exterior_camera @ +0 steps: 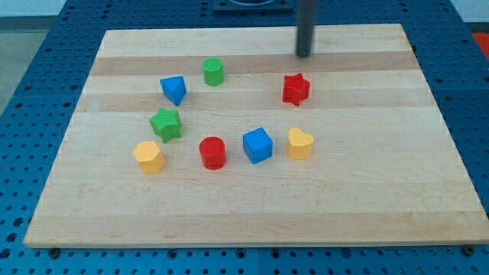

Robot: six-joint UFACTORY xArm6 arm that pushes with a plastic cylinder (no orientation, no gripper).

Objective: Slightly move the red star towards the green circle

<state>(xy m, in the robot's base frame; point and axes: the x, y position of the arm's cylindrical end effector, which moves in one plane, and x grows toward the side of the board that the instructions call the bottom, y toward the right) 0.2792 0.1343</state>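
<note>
A wooden board (252, 214) lies on a blue pegboard surface, seen from one camera. A dark rod comes down from the view's top, and my tip (305, 55) rests near the board's far edge. There is no gripper or fingers on this arm, so nothing spreads, presses or pinches; the rod simply ends in a blunt point, touching no block.

The red star (296, 88) sits just below my tip and a shade to the view's left, near but apart from it. The green circle (213, 71) stands well to the left of my tip, only slightly lower in the view. Bare wood separates the star from the circle.

Farther from my tip, down and left, lie a blue block (174, 89), a green star (166, 124), a yellow block (149, 156), a red cylinder (213, 152), a blue cube (258, 145) and a yellow heart (300, 143).

As I judge it, the push has not begun: the star looks untouched. What is left is to bring my tip round to the star's right side, away from the circle, then nudge it a short way leftward
</note>
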